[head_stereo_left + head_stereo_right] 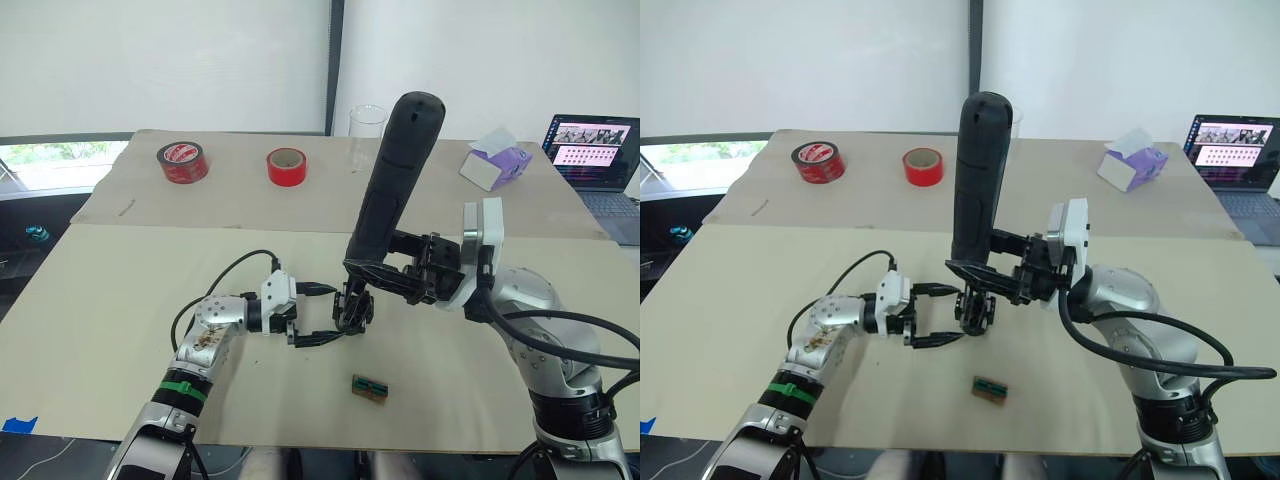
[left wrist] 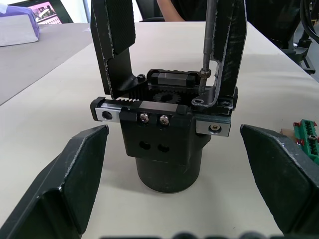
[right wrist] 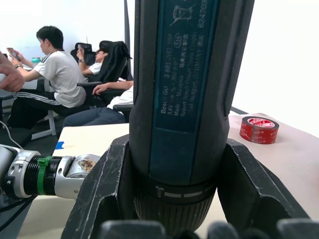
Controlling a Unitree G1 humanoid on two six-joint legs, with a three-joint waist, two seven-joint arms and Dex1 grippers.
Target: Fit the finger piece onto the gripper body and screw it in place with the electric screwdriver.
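Note:
The electric screwdriver [image 1: 400, 170] stands nearly upright over the middle of the table, and my right gripper [image 1: 378, 275] is shut on its lower barrel [image 3: 179, 124]. Its thin metal bit [image 2: 207, 35] comes down onto a screw on top of the gripper body [image 2: 162, 129]. That body is a small black block [image 1: 352, 310] standing on the table. A black finger piece [image 2: 232, 45] stands upright on the body right beside the bit. My left gripper [image 1: 335, 313] is open, one finger on each side of the body, with gaps on both sides [image 2: 174, 199].
A small green-brown piece [image 1: 370, 389] lies near the table's front edge. Two red tape rolls [image 1: 182, 162] [image 1: 287, 166], a clear glass [image 1: 367, 135], a tissue box [image 1: 495, 165] and a laptop [image 1: 595, 150] sit along the back. Seated people [image 3: 60, 79] are beyond the table.

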